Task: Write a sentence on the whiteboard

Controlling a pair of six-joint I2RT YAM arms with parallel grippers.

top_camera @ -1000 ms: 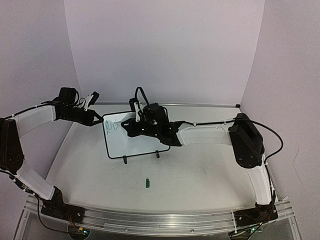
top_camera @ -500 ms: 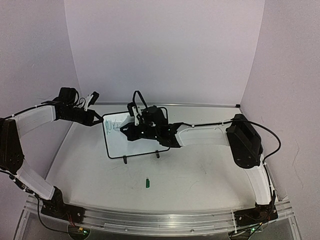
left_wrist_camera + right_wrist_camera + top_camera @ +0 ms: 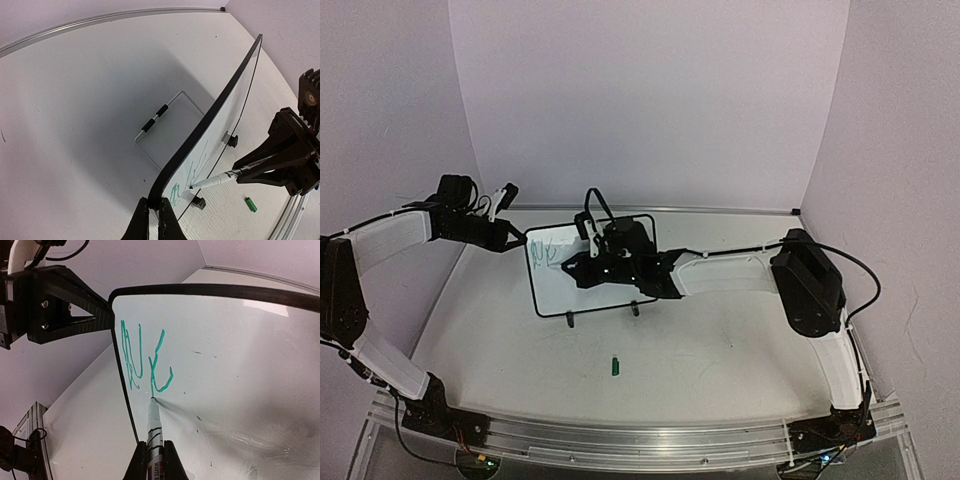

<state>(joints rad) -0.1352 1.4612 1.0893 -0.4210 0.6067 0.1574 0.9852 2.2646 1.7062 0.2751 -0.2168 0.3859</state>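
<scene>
Writing is the step in hand: the right pincer (image 3: 155,447) is pressed tight around a marker (image 3: 153,420), and the marker's tip touches the whiteboard (image 3: 240,355) just under the last green stroke of the sentence (image 3: 145,357). Only a few slanted letters stand there, bunched near the board's left edge. Most of the glossy face to their right is bare, so I judge the task to be at an early stage.

The whiteboard stands on its two feet near the middle of the counter (image 3: 720,340), leaning back a little. The left pincer (image 3: 152,210) pinches the black frame at the board's upper left corner, bracing it.

The next stroke calls for light, even pressure and a drift rightward into the bare area, with the left grip resisting the push. A small green cap (image 3: 616,366) lies on the counter, well apart from the board.
</scene>
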